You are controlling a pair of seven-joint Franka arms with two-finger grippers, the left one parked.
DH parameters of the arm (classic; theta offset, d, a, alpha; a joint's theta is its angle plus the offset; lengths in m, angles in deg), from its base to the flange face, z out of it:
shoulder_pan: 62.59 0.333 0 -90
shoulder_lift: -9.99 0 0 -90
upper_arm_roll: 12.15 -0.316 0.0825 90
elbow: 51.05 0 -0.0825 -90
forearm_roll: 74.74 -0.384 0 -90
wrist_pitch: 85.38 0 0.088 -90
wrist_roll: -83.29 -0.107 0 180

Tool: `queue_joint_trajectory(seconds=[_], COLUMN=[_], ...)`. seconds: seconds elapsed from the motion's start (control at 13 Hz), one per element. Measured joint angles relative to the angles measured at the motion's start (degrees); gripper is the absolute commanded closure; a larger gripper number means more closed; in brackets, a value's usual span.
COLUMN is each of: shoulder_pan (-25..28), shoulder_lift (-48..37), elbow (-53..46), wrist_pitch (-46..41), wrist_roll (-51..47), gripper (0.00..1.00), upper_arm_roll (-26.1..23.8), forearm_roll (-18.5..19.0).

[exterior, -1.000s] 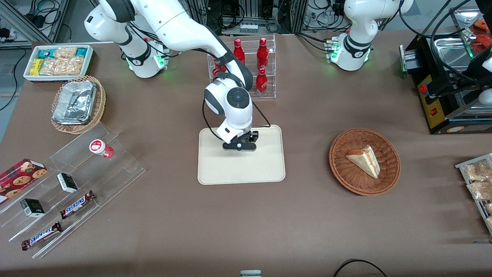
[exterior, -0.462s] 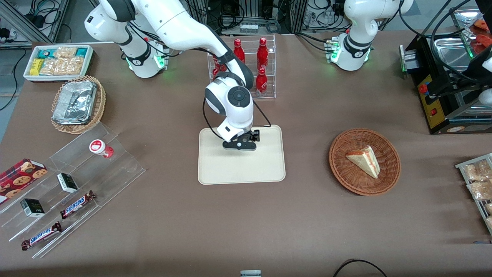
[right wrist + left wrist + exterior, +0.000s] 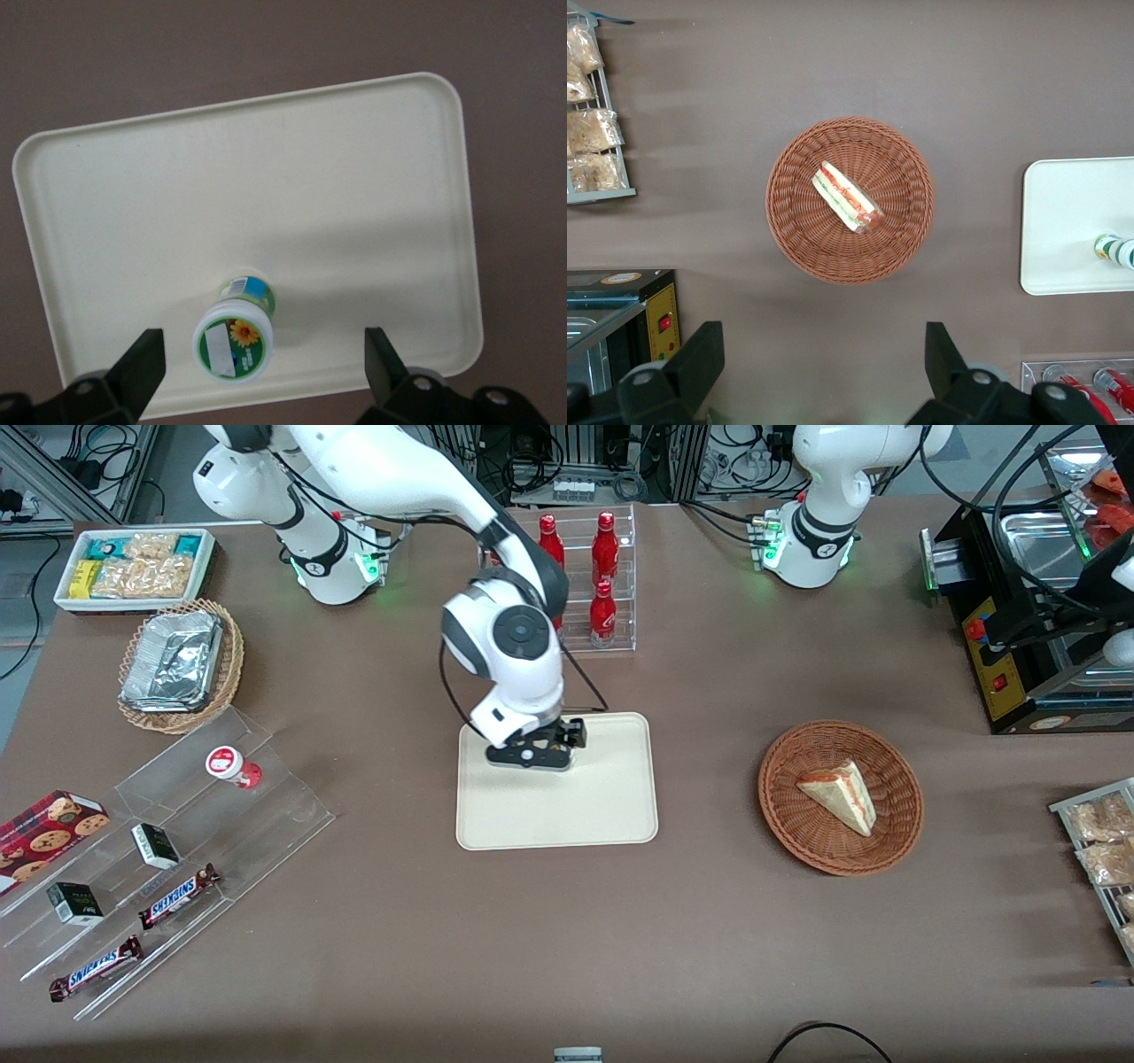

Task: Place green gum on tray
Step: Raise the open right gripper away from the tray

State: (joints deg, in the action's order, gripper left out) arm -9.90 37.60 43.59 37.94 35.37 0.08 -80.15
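Observation:
The green gum (image 3: 232, 341) stands upright on the beige tray (image 3: 266, 177), close to the tray's rim, its green-and-white lid with a flower facing the wrist camera. My right gripper (image 3: 261, 361) hovers above it, open, with both fingers well apart from the canister and nothing held. In the front view the gripper (image 3: 530, 757) hangs over the part of the tray (image 3: 567, 815) farther from the camera, and the gum is hidden under it. The left wrist view shows the gum (image 3: 1116, 251) standing at the edge of the tray (image 3: 1072, 221).
A red-lidded canister (image 3: 232, 765) sits on the clear stepped stand (image 3: 177, 841) toward the working arm's end. A clear rack of red bottles (image 3: 604, 584) stands just past the tray. A wicker basket (image 3: 895, 833) with a sandwich lies toward the parked arm's end.
The right arm's wrist has lifted and swung toward the working arm's end, carrying the gripper a little that way over the tray. The tray has stayed put.

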Motion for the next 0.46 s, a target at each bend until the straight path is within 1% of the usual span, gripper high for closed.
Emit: queue_joint_trajectory(seconds=[0.23,0.46], shoulder_pan=[-3.38,-8.93], shoulder_lift=[-6.6,-15.0], elbow=[0.62,3.12], wrist_pitch=[-6.48,-12.03], wrist_roll=[3.55,7.94], gripper=[0.0,0.0], upper_arm_roll=[-0.01,-0.01], forearm_roll=[-0.01,-1.6])
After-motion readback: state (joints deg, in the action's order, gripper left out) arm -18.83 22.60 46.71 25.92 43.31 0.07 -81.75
